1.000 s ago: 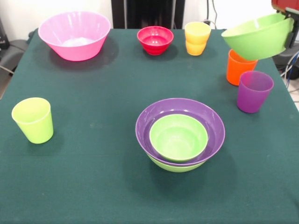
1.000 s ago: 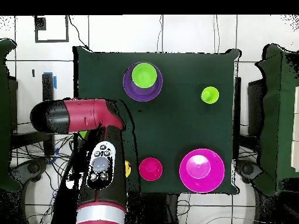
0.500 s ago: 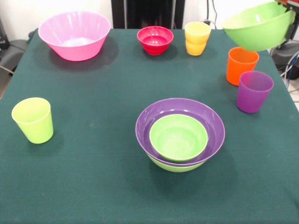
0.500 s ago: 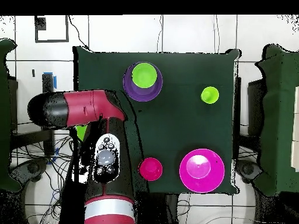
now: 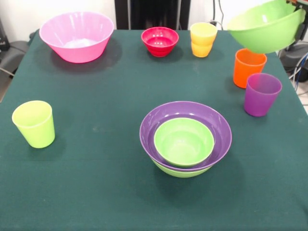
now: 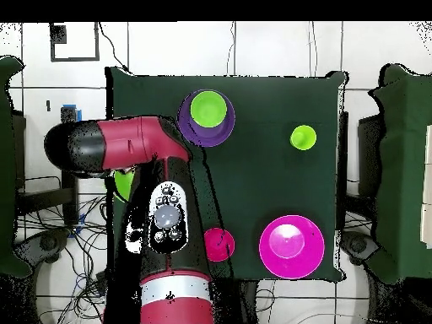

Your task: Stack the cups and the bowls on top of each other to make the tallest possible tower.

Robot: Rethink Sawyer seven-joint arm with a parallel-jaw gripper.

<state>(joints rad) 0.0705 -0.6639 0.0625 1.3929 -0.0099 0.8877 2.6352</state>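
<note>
So the arm's got a lime green bowl [image 5: 265,30] up in the air, tilted, hanging over the table's [image 5: 96,183] far right corner as I'm looking across at the robot. The gripper [image 5: 299,6] is barely peeking in at the top right, pinched onto the bowl's rim as far as I can tell, though the fingers themselves are mostly out of sight.

The orange cup [image 5: 247,67] sits right under the bowl, purple cup [image 5: 261,93] just beside it.

The stack so far [image 5: 185,139] is a lime bowl, a purple bowl in it, and a smaller lime bowl nested inside, near the middle, closer to my edge.

So the carried bowl has to travel toward me and left to get there. Pink bowl [image 5: 77,36] sits in the far left corner; the red bowl [image 5: 160,40] and yellow-orange cups [image 5: 202,39] by the far edge.
</note>
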